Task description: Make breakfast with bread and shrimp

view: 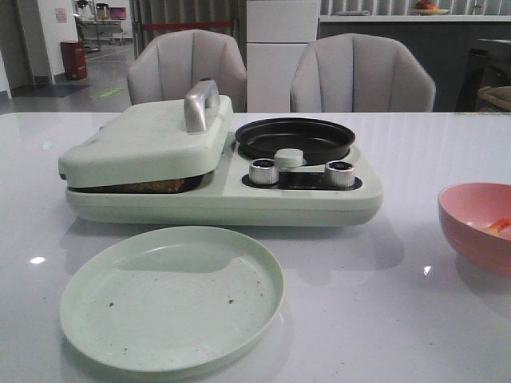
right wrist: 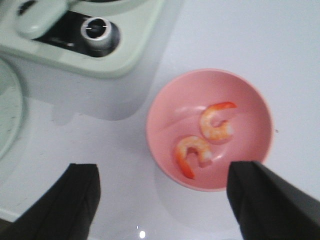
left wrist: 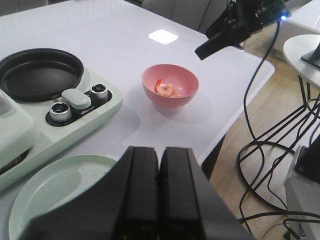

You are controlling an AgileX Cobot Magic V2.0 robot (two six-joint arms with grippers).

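Pink bowl [right wrist: 210, 130] right of centre in the right wrist frame, two curled shrimp [right wrist: 216, 122] lying inside, close together but apart. Same bowl cut off by the right edge of the front frame, resting on the white worktop [view: 415, 144], well apart from the cooker [view: 223, 187]. Pale green cooker at centre of the front frame: lid [view: 148, 144] with silver handle [view: 200, 104] lowered on its left half, something brown showing in the gap under the lid's front edge, likely the bread [view: 156, 187], though too dark to be sure. Round black pan [view: 295, 138] bare on the right half; two silver knobs [view: 263, 171] and a green knob [view: 289, 157] between them, just in front of the pan. Green plate [view: 172, 297] at lower left of the front frame, bare but for a few dark crumbs, near the cooker's front. Right hand [right wrist: 160, 205] spread wide, dark fingers [right wrist: 75, 200] at both lower corners of its frame, above the worktop beside the bowl, gripping nothing. Left hand [left wrist: 159, 192] pressed together at the bottom of its frame, over the plate's edge, nothing between the pads.
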